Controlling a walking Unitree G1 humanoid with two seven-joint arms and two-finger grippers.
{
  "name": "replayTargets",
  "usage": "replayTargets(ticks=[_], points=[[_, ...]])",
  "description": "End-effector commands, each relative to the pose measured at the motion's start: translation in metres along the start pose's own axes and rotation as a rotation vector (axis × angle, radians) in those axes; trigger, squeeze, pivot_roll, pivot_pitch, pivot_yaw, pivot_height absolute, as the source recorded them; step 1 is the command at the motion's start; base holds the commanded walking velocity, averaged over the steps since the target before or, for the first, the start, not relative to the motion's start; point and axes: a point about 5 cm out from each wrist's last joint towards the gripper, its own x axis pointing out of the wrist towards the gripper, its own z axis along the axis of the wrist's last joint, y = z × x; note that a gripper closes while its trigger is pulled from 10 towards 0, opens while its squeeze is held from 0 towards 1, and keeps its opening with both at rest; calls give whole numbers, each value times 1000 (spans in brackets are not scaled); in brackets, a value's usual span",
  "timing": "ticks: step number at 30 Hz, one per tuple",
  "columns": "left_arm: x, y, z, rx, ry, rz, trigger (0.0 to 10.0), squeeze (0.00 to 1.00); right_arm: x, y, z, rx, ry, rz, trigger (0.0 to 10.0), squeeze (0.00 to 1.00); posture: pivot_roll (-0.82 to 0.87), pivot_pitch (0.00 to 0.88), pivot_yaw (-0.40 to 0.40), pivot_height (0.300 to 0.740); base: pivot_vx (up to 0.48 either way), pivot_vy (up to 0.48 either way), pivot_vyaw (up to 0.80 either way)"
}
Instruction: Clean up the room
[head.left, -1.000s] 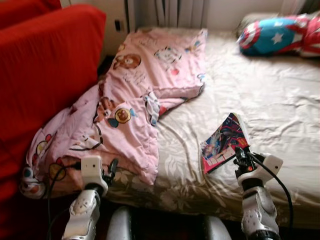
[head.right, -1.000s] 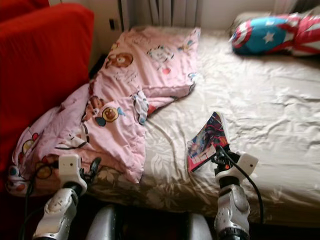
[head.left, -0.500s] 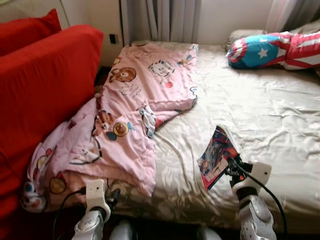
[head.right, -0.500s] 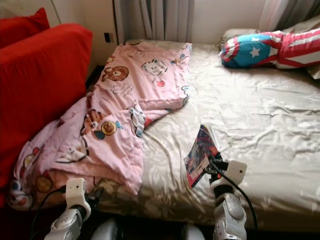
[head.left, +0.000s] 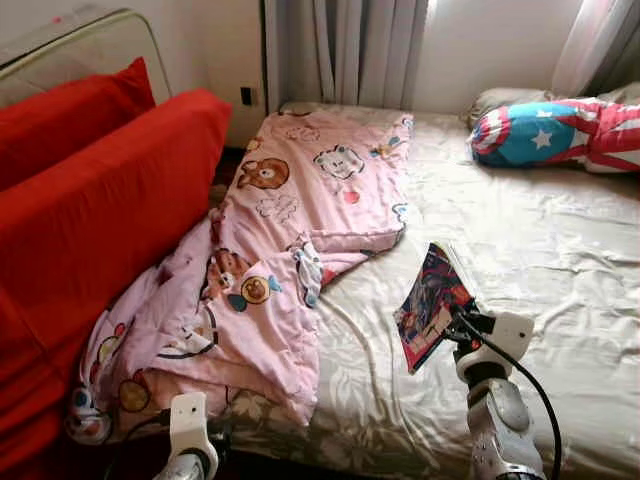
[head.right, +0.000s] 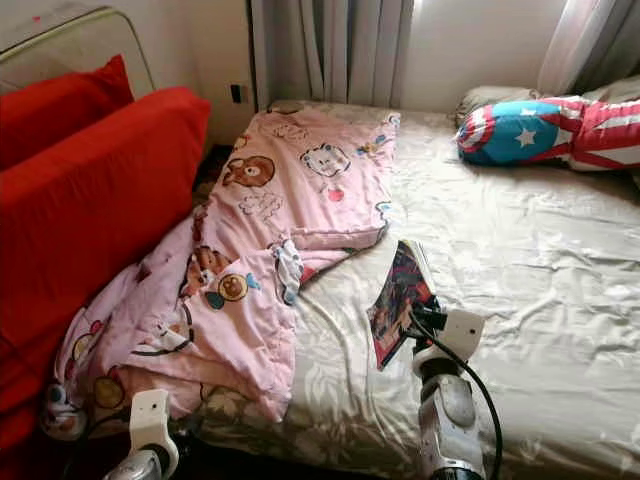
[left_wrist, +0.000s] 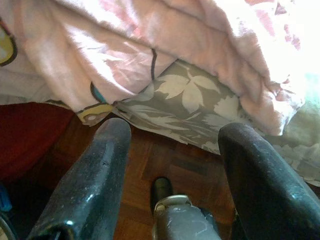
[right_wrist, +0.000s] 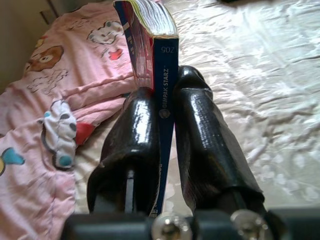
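Over the rumpled bed, the right gripper pinches a comic book by its spine, lifted for tidying, while the left gripper hangs spread beside the pink blanket.

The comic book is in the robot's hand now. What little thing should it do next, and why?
Probably lift the comic book a bit higher off the bed. The right gripper is shut on its spine and holds it upright, so it looks ready to carry away. The left gripper hangs open below the pink blanket.

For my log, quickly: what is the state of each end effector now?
Left end effector: open, holding nothing, low beside the bed's edge.
Right end effector: closed on the book, above the bed.
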Motion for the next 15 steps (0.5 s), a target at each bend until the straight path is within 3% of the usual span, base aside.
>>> replayTargets(ticks=[1, 3, 10, 15], points=[[-1, -2, -7, 28, 33, -3, 10000, 0, 2, -3, 4, -17, -12, -23, 10000, 0, -43, 0, -67, 724, 0, 0, 0], [-1, -3, -8, 39, 41, -4, 10000, 0, 2, -4, 3, -23, 0, -30, 10000, 0, -47, 0, -64, 724, 0, 0, 0], [-3, -5, -14, 116, 64, -19, 10000, 0, 2, -2, 3, 1, -10, -43, 10000, 0, -50, 0, -55, 724, 0, 0, -694], [-3, -4, -15, 127, 65, -14, 10000, 0, 1, 2, -1, 1, 6, -39, 10000, 0, -51, 0, -53, 724, 0, -99, -691]])
